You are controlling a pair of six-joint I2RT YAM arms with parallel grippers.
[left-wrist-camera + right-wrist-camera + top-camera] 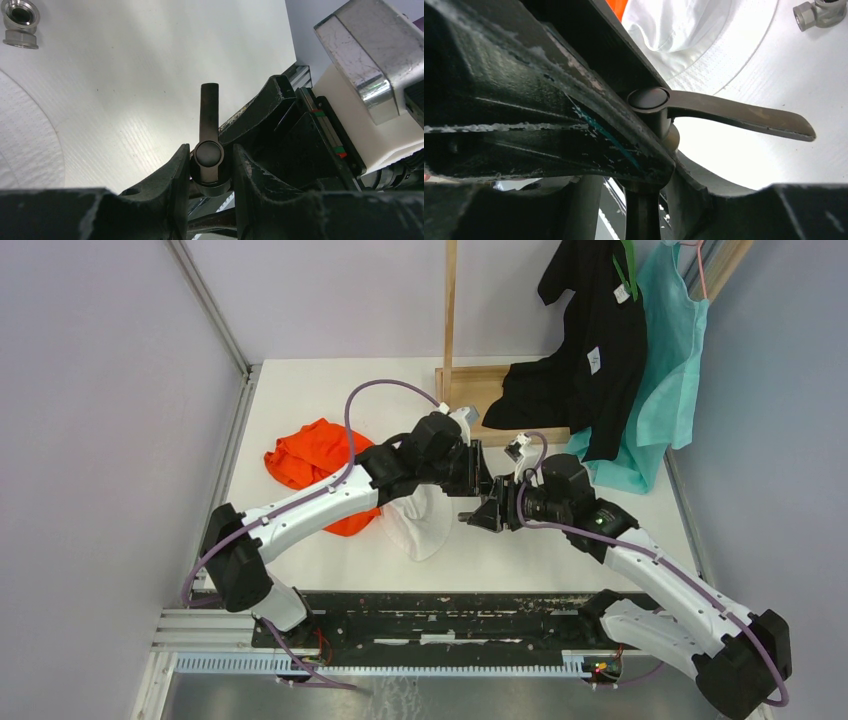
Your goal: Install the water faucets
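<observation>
gripping: the left gripper [210,161] has its fingers [172,172] pressed onto the round dark body of a faucet [209,107], one finger on each side
faucet: dull dark metal, with a flat lever handle running out from a round cap; in the left wrist view the handle points straight up and away from the jaws
faucet position: held above the table [560,540] at mid-table, between the two arms' tips, beside the white cloth [420,525]
right gripper [488,514]: drawn up tight against the left one, with the faucet's stem running down between its fingers; jaws partly apart, and i cannot tell whether they touch the stem
elbow fitting [819,12]: silver, lying alone on the table surface, well apart from both grippers
white cloth: crumpled under the left arm's wrist, touching the orange cloth [305,460] to its left
wooden stand [470,390]: at the far edge, with a thin upright post
hanging clothes: a black garment [590,350] and a teal garment [660,370] at far right, with the black one's hem draped onto the stand's base
</observation>
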